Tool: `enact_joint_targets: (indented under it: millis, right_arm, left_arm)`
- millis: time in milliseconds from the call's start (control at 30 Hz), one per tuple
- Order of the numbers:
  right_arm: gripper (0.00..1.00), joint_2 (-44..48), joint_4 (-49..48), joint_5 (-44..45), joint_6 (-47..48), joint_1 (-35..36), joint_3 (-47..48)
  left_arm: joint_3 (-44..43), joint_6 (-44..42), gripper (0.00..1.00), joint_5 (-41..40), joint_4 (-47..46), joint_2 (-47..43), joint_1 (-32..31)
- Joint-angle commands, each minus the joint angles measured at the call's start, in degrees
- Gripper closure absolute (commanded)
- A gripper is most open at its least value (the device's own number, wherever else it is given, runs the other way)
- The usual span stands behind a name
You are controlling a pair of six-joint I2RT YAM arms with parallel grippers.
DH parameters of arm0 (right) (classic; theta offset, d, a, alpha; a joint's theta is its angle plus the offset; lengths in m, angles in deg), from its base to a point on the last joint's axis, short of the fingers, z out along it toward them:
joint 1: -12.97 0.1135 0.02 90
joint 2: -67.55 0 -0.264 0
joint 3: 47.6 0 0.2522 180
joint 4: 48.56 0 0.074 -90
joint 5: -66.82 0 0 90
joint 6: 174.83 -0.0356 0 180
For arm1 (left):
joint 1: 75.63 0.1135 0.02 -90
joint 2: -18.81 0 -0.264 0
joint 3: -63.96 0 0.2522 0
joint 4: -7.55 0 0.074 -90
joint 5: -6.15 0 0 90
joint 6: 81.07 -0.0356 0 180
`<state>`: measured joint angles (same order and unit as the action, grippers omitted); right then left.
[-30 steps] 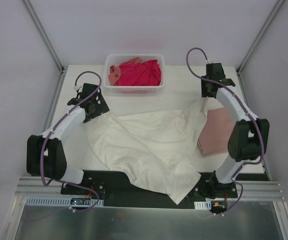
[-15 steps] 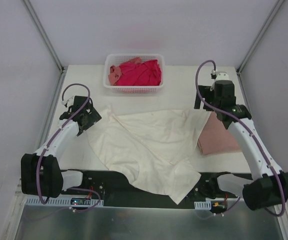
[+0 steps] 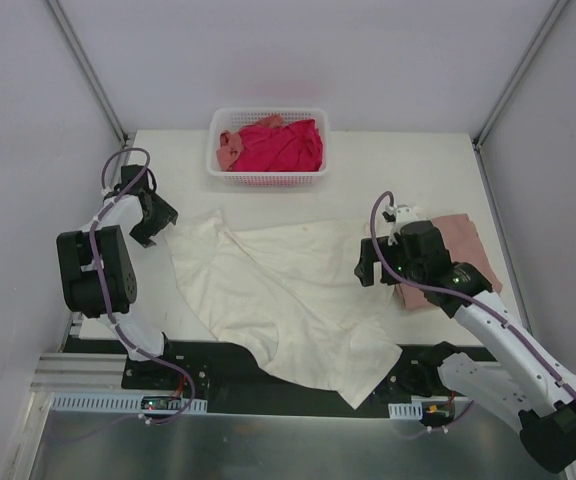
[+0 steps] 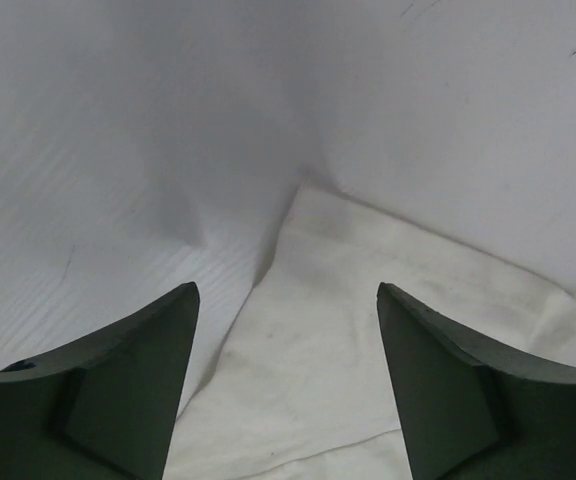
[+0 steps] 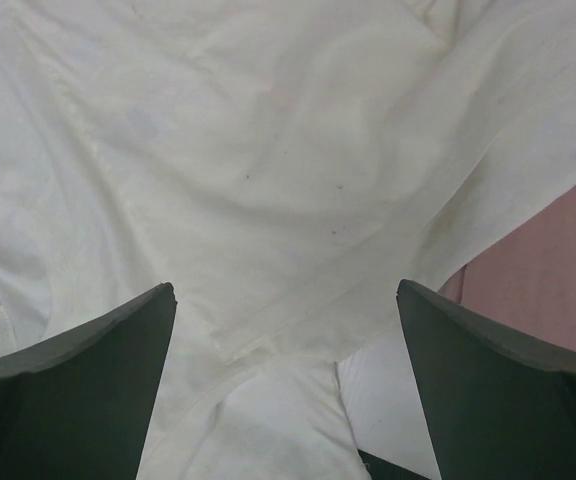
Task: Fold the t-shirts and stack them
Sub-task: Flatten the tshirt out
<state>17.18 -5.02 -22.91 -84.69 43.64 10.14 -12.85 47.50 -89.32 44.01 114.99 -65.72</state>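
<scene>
Both hands have drawn back from the cream shirt's [image 3: 288, 300] far corners since a second ago: the left hand [image 3: 158, 222] has swung out toward the left edge, and the right hand [image 3: 368, 265] has come nearer, over the shirt's right side. That shirt lies spread and rumpled across the middle of the surface [image 3: 368, 180], its near corner hanging over the front edge. A pink shirt [image 3: 458, 255] lies folded at the right, its left edge under the cream cloth and less of it showing than before. From the left wrist, the left hand [image 4: 283, 300] is spread wide with nothing between its fingers [image 4: 118, 390], just above a cream corner [image 4: 368, 330]. From the right wrist, the right hand [image 5: 286, 290] is spread too, above creased cream cloth [image 5: 268, 150], with pink cloth [image 5: 548, 290] to its right. At the far edge a white basket [image 3: 268, 178] holds a red shirt [image 3: 283, 145] and a salmon shirt [image 3: 230, 150].
</scene>
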Motion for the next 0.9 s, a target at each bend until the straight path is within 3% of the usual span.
enact_joint_targets:
  millis: [0,133,233,333,367,533,633,667,867]
  right_arm:
    - [0.03,4.0,2.4,2.2,-2.6,0.6,-0.7]
    - [0.03,5.3,3.5,2.1,-2.4,0.7,-0.6]
    - [0.03,4.0,3.6,0.3,-2.1,1.0,-0.8]
    - [0.03,0.8,3.5,-5.0,-1.5,4.3,-1.0]
    - [0.03,-0.1,3.4,-5.7,-1.4,6.0,-1.1]
    - [0.01,-9.3,5.7,-0.6,-0.8,21.7,2.3]
    - [0.10,-17.5,9.8,5.8,-0.9,27.5,5.6]
    - [0.21,-21.0,10.6,6.7,-1.3,28.4,6.0]
    - [0.38,-27.8,12.8,9.0,-3.3,29.9,7.3]
  left_arm:
    - [-3.5,-1.9,0.32,7.1,0.2,6.5,0.3]
    - [-3.8,-2.9,0.37,10.3,0.1,9.2,0.2]
    - [-4.1,-3.2,0.49,10.4,0.1,11.3,0.2]
    - [-4.4,-3.3,0.94,11.5,-0.5,13.1,0.2]
    - [-4.2,-3.4,1.00,11.9,-0.7,13.4,0.3]
    - [-2.0,-3.5,1.00,11.4,-3.0,12.9,0.2]
    - [-1.4,-3.6,1.00,10.7,-3.2,12.1,0.3]
    - [-1.0,-3.6,1.00,10.6,-3.3,11.9,0.3]
    - [-0.3,-3.6,1.00,10.2,-3.7,11.2,0.3]
